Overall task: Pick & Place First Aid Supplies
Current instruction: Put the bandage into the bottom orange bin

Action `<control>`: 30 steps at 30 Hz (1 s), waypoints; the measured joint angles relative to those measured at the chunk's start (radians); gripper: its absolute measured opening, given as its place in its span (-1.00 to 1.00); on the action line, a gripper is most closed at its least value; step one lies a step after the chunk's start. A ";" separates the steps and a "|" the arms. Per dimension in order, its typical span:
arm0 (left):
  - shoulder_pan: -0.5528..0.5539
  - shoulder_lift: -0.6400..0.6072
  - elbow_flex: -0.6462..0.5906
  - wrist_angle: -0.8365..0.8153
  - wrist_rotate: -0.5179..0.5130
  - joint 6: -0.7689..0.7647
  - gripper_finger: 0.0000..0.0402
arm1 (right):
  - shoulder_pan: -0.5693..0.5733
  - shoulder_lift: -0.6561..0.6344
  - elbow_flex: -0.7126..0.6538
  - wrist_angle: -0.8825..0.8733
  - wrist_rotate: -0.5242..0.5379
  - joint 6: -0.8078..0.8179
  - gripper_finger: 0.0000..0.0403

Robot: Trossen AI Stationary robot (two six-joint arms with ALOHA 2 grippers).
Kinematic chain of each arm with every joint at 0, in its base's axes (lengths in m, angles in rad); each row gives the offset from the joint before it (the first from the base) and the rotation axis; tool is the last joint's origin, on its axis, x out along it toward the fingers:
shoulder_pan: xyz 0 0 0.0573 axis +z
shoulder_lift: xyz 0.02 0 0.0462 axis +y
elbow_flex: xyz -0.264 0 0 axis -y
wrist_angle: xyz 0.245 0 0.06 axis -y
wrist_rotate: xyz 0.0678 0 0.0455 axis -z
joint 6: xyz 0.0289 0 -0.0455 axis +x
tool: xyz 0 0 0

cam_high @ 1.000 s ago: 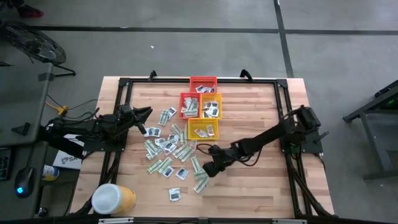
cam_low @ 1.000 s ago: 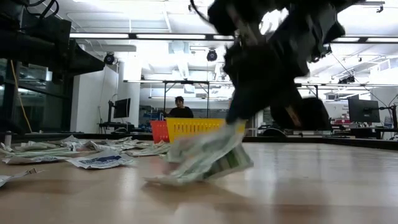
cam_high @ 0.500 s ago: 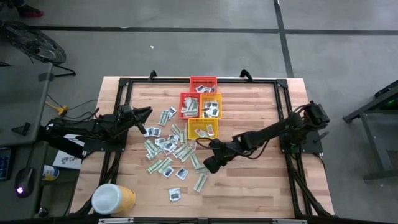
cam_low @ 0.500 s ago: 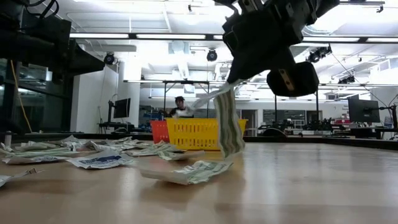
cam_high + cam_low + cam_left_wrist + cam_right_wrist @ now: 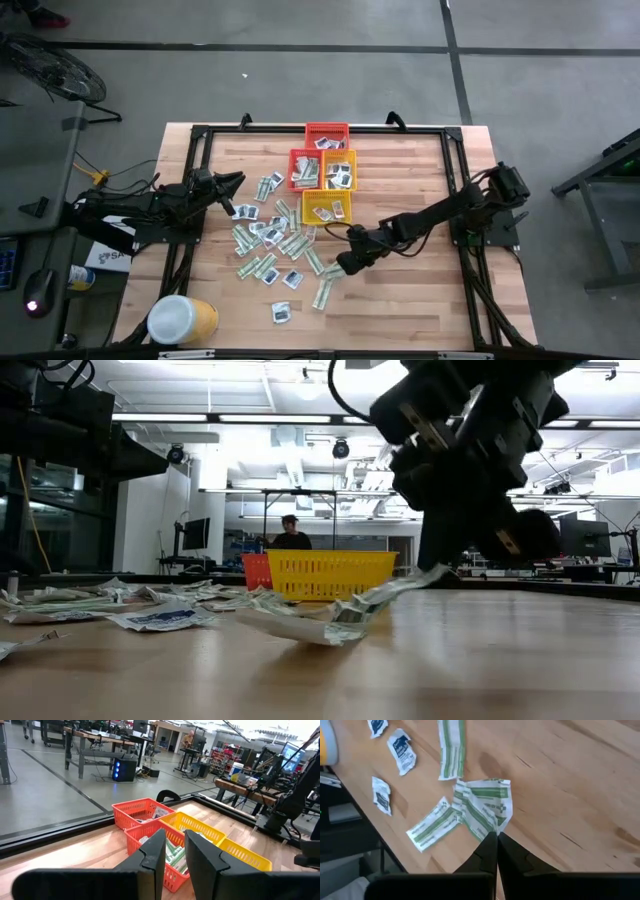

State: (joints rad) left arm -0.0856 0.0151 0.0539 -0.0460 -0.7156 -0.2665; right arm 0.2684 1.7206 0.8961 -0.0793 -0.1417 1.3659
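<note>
Over the table's middle, the right gripper [image 5: 341, 270], jaws pinched on a green-and-white strip packet [image 5: 485, 807], has dipped low again after lifting. Farther back, the yellow basket [image 5: 326, 207] awaits; the left gripper [image 5: 236, 180], slightly parted, holds nothing.

Two dark jointed arms, black cables along links; each tool [image 5: 496, 851] with two flat black fingers.

Print on white square packets [image 5: 283, 312]: too small to read | far side of yellow basket [image 5: 320, 573]: hidden behind its wall | right gripper [image 5: 440, 565] fingertips: blurred | yellow tub [image 5: 326, 742]: cut off by edge
</note>
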 joint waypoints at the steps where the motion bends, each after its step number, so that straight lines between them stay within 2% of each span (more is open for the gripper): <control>1: 0.000 0.000 0.000 0.000 0.000 0.000 -0.64 | 0.000 0.000 -0.009 0.012 -0.008 0.006 -1.00; 9: 0.000 0.000 0.000 0.000 0.000 0.000 -0.64 | 0.003 0.000 -0.065 0.015 -0.084 0.024 -1.00; 15: 0.000 0.000 0.000 0.000 0.000 0.000 -0.64 | 0.003 0.000 -0.076 0.005 -0.098 -0.028 -0.99; 27: 0.000 0.000 0.000 0.000 0.000 0.000 -0.64 | 0.002 0.000 -0.076 0.015 -0.110 -0.062 -0.68; 30: 0.000 0.000 0.000 0.000 0.000 0.000 -0.64 | 0.001 0.000 -0.076 0.026 -0.120 -0.062 -0.68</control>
State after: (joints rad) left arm -0.0856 0.0154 0.0536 -0.0463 -0.7158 -0.2665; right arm 0.2691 1.7210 0.8196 -0.0529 -0.2615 1.3037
